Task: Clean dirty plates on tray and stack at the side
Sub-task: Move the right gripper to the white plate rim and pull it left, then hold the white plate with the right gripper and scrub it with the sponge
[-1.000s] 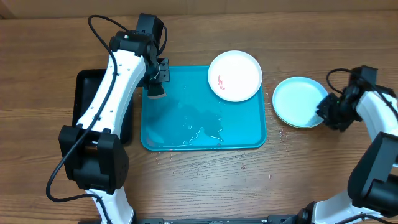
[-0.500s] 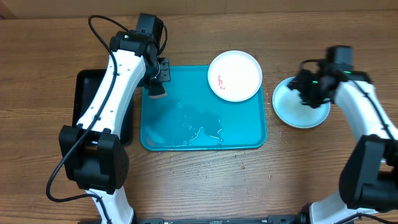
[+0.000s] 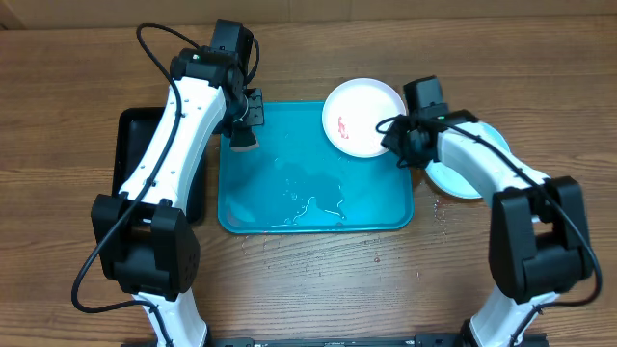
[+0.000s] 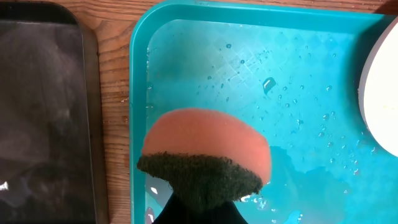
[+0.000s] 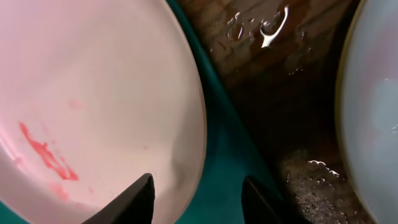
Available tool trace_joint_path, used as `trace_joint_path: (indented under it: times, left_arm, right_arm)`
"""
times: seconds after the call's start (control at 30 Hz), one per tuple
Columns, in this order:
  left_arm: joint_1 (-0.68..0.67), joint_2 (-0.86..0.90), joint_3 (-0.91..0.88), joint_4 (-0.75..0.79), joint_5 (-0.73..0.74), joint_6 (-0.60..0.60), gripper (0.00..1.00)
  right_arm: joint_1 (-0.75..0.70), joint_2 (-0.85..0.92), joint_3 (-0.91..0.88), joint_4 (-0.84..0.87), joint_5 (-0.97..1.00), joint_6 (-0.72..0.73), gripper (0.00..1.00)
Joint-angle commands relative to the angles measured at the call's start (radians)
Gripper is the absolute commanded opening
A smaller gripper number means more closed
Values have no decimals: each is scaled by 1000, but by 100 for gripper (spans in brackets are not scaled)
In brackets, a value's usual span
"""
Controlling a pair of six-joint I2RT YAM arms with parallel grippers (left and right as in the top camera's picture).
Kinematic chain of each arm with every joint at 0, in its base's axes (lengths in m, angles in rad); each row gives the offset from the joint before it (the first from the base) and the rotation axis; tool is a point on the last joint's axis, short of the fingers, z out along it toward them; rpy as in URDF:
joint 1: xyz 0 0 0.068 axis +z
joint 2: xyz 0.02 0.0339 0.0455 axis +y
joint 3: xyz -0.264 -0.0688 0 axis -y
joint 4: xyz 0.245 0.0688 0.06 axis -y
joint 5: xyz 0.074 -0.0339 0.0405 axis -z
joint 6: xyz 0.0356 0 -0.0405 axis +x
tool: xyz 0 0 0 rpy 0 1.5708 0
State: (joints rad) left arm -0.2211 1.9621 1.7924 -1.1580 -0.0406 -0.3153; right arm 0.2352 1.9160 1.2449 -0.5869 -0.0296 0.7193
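The left fingers were clamped on the sponge over the tray. The right fingers stood parted astride the rim of the white plate, gripping nothing

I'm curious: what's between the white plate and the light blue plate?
Right wrist view: the teal plastic tray's rim and wet wooden table separate the round white plastic plate from the pale blue plate.

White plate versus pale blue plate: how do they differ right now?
The white plate lies on the teal tray, in its far right corner; the pale blue plate lies on the wooden table beside the tray. The white plate carries a red smear; the pale blue plate's visible part shows none. Both are round and similar in size.
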Motion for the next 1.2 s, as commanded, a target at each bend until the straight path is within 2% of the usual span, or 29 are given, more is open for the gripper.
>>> trace_joint_path:
  times: [0.0,0.03,0.07,0.13,0.23,0.4,0.43,0.47,0.53,0.6,0.63,0.7,0.8,1.0,1.07,1.17]
  left_arm:
    - [-3,7,11,3,8,-14,4]
    - [-3,7,11,3,8,-14,4]
    - [-4,7,11,3,8,-14,4]
    - [-4,7,11,3,8,-14,4]
    - [-4,7,11,3,8,-14,4]
    - [-4,7,11,3,8,-14,4]
    - [-4,7,11,3,8,-14,4]
    - [-4,7,11,5,8,-14,4]
    - [-4,7,11,6,8,-14,4]
    - [-4,7,11,6,8,-14,4]
    - [-3,7,11,6,8,-14,4]
    - [-4,7,11,6,8,-14,4]
    - [-4,7,11,6,8,-14,4]
    - [-4,7,11,6,8,-14,4]
    - [-4,7,10,6,8,-14,4]
    - [-4,7,10,6,8,-14,4]
  right_arm:
    - [15,59,19,7,14,9,31]
    - [19,66,19,5,0,1,26]
    - [31,70,19,0,-28,-20,17]
    - [47,69,19,-10,-48,-20,9]
    - [80,65,23,-32,-122,-73,4]
    - [153,49,65,-202,-175,-137,5]
    - [163,47,72,-225,-175,-154,8]
    - [172,44,80,-246,-175,-174,14]
    - [183,43,100,-276,-174,-231,38]
    - [183,43,116,-278,-174,-317,55]
    - [182,43,119,-261,-170,-365,62]
    - [175,43,119,-217,-155,-450,65]
    - [172,61,118,-134,-36,-525,65]
    - [170,135,118,-46,-39,-645,64]
    - [168,150,118,-43,-43,-645,57]
    - [169,158,118,-67,-43,-641,37]
